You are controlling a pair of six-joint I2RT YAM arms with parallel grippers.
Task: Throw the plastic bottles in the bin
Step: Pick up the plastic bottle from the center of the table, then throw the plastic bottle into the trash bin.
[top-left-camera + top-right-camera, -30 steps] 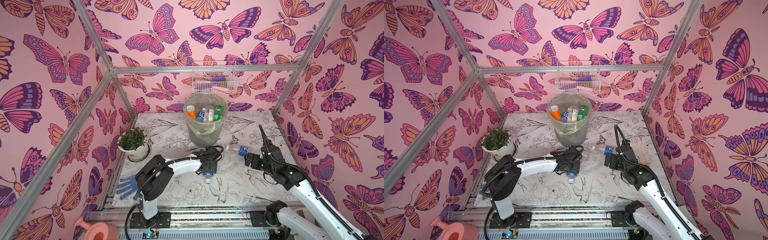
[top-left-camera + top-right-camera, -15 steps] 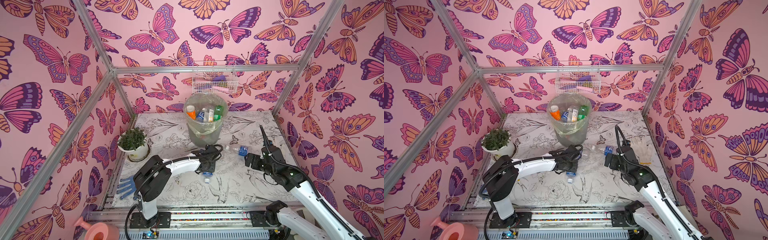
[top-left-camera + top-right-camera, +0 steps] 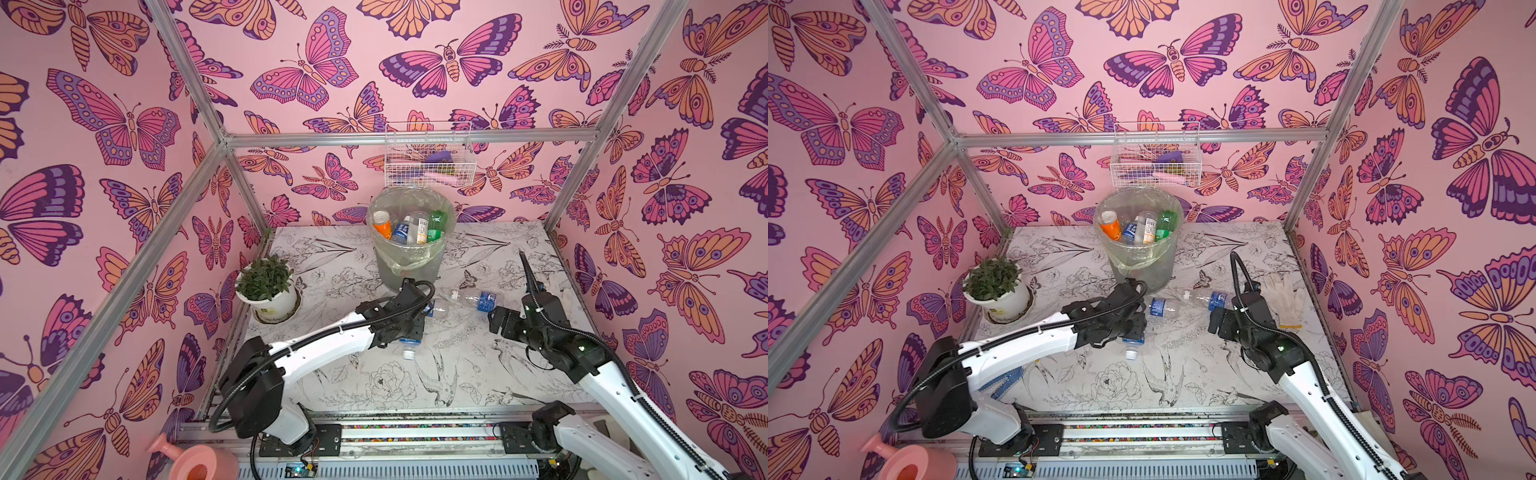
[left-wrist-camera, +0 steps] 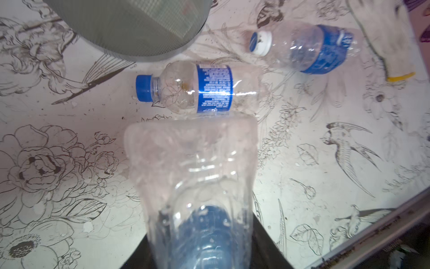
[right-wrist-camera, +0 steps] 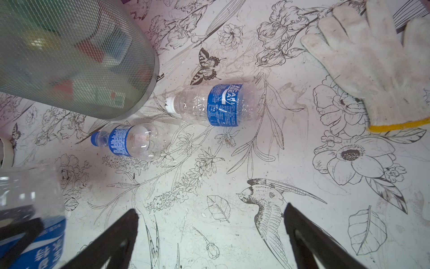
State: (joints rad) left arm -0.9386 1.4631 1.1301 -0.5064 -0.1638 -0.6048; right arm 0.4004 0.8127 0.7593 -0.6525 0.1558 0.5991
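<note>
My left gripper (image 3: 409, 332) is shut on a clear plastic bottle with a blue label (image 3: 409, 344), its white cap pointing toward the table's front. In the left wrist view that bottle (image 4: 193, 177) fills the space between the jaws. Two more plastic bottles lie in front of the bin (image 3: 409, 253): a blue-capped one (image 3: 436, 308) (image 4: 195, 88) and a white-capped one with a blue label (image 3: 473, 300) (image 5: 216, 104). The bin holds several bottles. My right gripper (image 5: 210, 223) (image 3: 496, 322) hovers open over bare table just right of the white-capped bottle.
A white work glove (image 3: 1283, 299) lies by the right wall. A potted plant (image 3: 268, 291) stands at the left. A wire basket (image 3: 428, 158) hangs on the back wall above the bin. A pink watering can (image 3: 195, 461) sits outside the front rail.
The left gripper's jaws have closed on the blue-labelled bottle and lifted it off the table. The right arm has stayed where it was.
</note>
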